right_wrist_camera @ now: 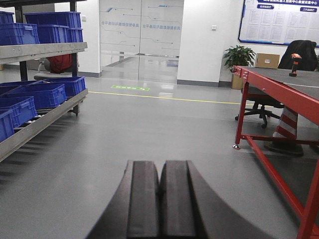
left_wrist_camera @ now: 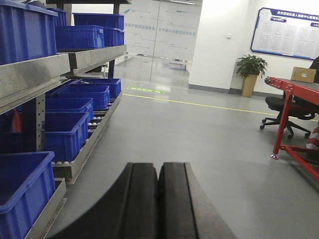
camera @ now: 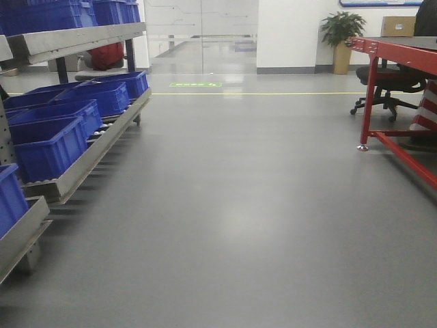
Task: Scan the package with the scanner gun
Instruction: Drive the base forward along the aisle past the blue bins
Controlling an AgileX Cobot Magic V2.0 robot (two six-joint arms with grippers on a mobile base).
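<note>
The scanner gun [right_wrist_camera: 296,63], small, orange and black, stands upright on the red table [right_wrist_camera: 279,82] far off to the right in the right wrist view. A brown cardboard box [right_wrist_camera: 267,60] [camera: 398,26] [left_wrist_camera: 303,74] sits at the table's far end. It is too distant for me to tell whether it is the package. My left gripper [left_wrist_camera: 159,167] is shut with nothing in it and points down the aisle over bare floor. My right gripper [right_wrist_camera: 160,164] is likewise shut and empty, well short of the table.
Metal racks of blue bins [camera: 51,130] [left_wrist_camera: 70,129] line the left side. The red table frame [camera: 403,147] runs along the right, with a black office chair [camera: 386,85] and a striped cone [right_wrist_camera: 286,127] beside it. A potted plant [camera: 343,37] and glass doors [camera: 201,34] stand at the back.
</note>
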